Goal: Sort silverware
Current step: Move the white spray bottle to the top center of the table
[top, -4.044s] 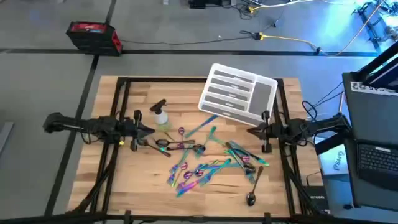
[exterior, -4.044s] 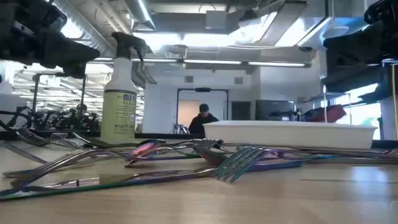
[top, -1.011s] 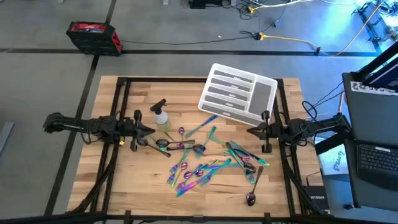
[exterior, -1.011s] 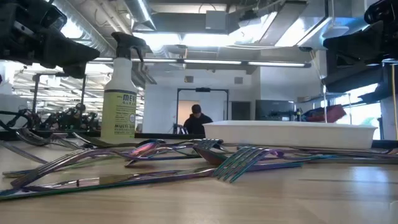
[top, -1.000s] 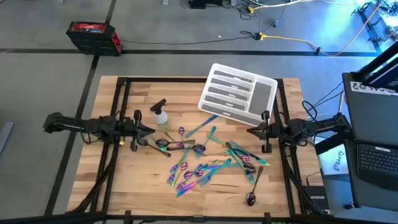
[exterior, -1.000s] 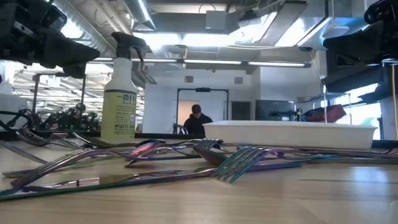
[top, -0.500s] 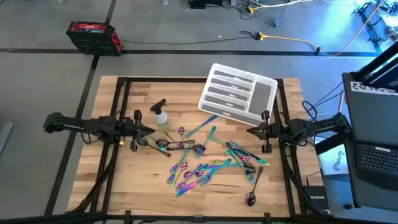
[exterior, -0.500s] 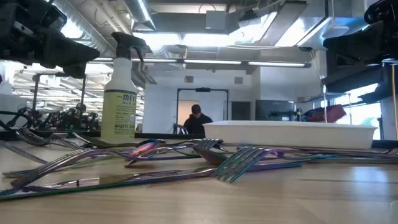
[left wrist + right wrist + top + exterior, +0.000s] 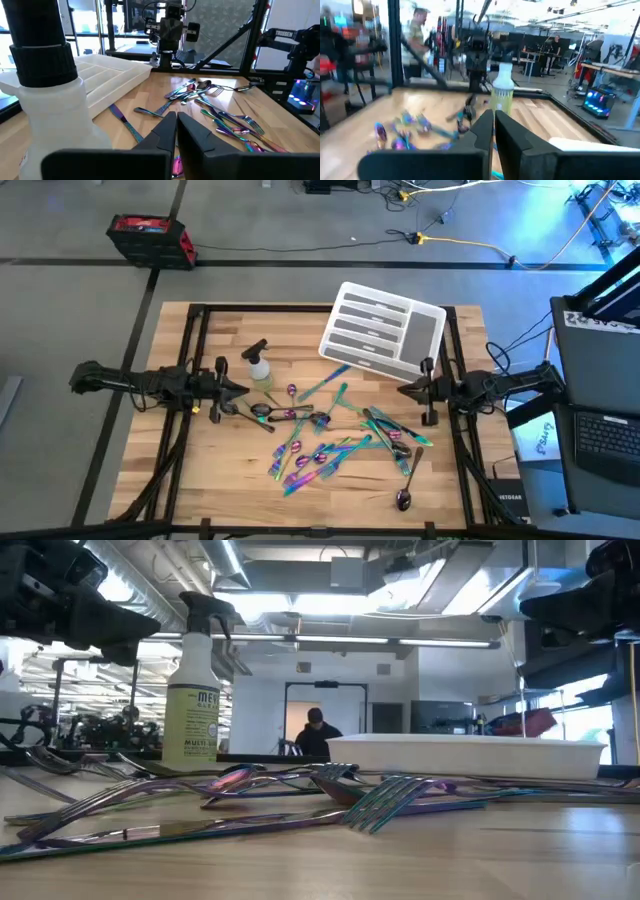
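— What sits at the 9 o'clock side of the pale wooden slatted bench [image 9: 220, 470]?

— The left hand [image 9: 243, 389], raised above the wood with its two dark fingers [image 9: 165, 131] pressed together, clenched on nothing. Just beside its tip stands a small clear spray bottle with yellowish liquid and a black trigger head [image 9: 259, 365].

— And the cutlery?

— The iridescent rainbow-metal silverware [image 9: 330, 442] lies loose on the bench, spread from the centre towards 5 o'clock. Forks, spoons and knives overlap in teal, purple and pink. From the low view a fork [image 9: 385, 802] rests flat with its tines towards the camera. One darker spoon [image 9: 405, 495] lies apart from the heap, at about 5 o'clock near the bench's edge.

— Anything in the tray?

— The white compartmented plastic tray [image 9: 425, 332] sits tilted at about 1 o'clock. I see no piece inside it.

— The other arm?

— The right hand [image 9: 408, 391] hangs at 3 o'clock, pointing inward towards the pile, fingers [image 9: 481, 131] closed against each other and gripping nothing. Beyond the bench, a person [image 9: 314, 735] shows in the far doorway.
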